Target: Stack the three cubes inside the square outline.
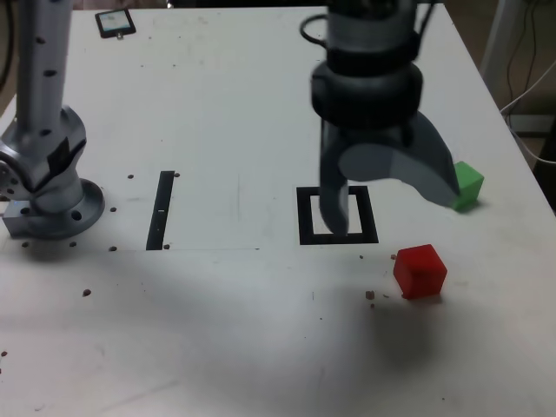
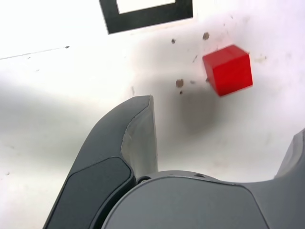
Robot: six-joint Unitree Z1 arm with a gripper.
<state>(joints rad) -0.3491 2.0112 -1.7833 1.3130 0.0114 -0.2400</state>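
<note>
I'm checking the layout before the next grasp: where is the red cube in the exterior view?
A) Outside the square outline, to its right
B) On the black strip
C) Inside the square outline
A: the red cube sits on bare tabletop, right of the square outline.

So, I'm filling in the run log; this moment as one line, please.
gripper: open, empty | red cube: on table, outside square outline | green cube: outside outline | yellow cube: not seen

Exterior view: one cube (image 1: pixel 467 186) lies behind another cube (image 1: pixel 420 272), both right of the square outline (image 1: pixel 306 228)
</note>
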